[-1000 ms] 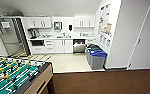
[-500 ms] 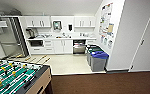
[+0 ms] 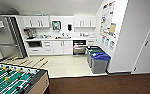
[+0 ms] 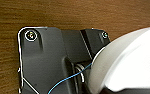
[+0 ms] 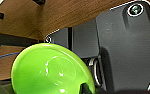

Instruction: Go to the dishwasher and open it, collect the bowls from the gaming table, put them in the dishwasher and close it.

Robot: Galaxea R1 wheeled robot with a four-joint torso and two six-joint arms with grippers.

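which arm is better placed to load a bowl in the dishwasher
Right, probably: a green bowl sits close by its wrist, while the left wrist shows a white rounded thing I can't identify. The dishwasher is far ahead.

A pale kitchen floor (image 3: 63, 65) fills the middle of the head view, meeting dark brown floor (image 3: 103, 85) along the lower edge. Two grey bins (image 3: 97, 60) stand on the pale part at centre right. The football table (image 3: 14, 81) stands at lower left.
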